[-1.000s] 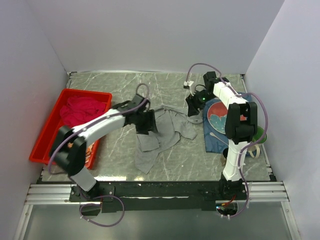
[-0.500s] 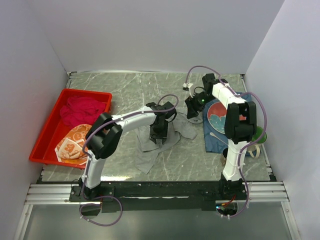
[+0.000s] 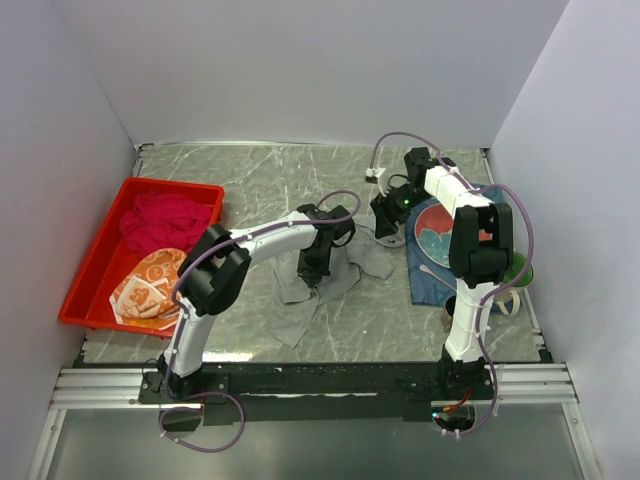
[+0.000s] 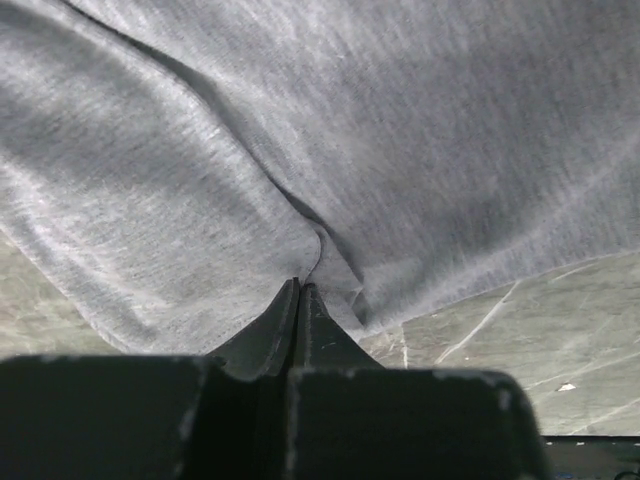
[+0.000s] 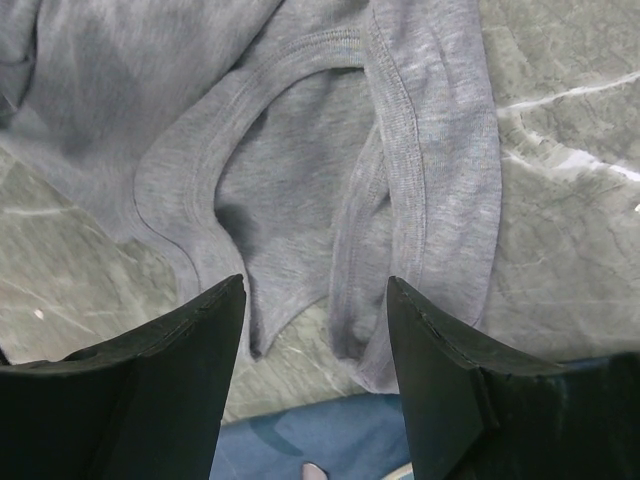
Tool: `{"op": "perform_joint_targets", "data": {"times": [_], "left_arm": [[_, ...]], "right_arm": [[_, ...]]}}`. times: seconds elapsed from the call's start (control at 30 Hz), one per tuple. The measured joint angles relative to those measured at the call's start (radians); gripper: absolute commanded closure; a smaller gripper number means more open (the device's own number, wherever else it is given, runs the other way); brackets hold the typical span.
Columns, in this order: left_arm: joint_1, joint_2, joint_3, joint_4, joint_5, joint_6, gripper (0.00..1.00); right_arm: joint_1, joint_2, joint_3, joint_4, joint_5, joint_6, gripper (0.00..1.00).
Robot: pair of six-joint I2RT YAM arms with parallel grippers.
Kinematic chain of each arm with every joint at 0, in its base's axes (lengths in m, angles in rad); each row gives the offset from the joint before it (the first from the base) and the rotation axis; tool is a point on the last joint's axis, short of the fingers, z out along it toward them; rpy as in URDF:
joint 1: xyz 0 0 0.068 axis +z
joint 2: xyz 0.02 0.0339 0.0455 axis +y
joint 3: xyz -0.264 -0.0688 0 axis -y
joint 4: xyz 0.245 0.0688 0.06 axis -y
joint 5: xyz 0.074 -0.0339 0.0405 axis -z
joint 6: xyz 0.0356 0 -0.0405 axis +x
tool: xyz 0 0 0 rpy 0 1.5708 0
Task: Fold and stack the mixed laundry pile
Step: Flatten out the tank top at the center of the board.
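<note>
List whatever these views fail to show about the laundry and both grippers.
- Left wrist view: how much grey garment the shut left gripper pinches; its fingers cover it.
- Top view: patterned cloth, right edge behind the left arm's elbow.
- Top view: green object, mostly behind the right arm; unidentifiable.
- Right wrist view: blue cloth, cut off by the bottom edge and the open right gripper.

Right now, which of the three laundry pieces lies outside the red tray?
The grey garment, spread on the table; the magenta shirt and the orange patterned cloth both lie inside the tray.
</note>
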Motion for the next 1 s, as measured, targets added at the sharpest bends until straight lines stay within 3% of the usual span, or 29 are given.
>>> {"op": "perform_joint_targets", "data": {"times": [0.27,0.6,0.73,0.83,0.93,1.0], "left_arm": [[0.009,-0.098,-0.061,-0.01,-0.003,0.015,0.99],[0.083,-0.241,-0.142,0.008,0.023,0.014,0.99],[0.097,-0.254,-0.161,0.019,0.034,0.014,0.99],[0.101,-0.267,-0.19,0.032,0.049,0.015,0.99],[0.106,-0.269,-0.211,0.046,0.061,0.016,0.99],[0.111,-0.269,-0.228,0.06,0.069,0.016,0.99]], "right_arm": [[0.0,0.005,0.014,-0.026,0.082,-0.129,0.33],[0.043,0.092,0.055,0.018,0.198,-0.14,0.37],[0.062,0.125,0.072,0.03,0.224,-0.118,0.45],[0.07,0.132,0.08,0.05,0.237,-0.103,0.56],[0.074,0.135,0.084,0.058,0.249,-0.092,0.76],[0.074,0.135,0.084,0.062,0.257,-0.087,0.83]]}}
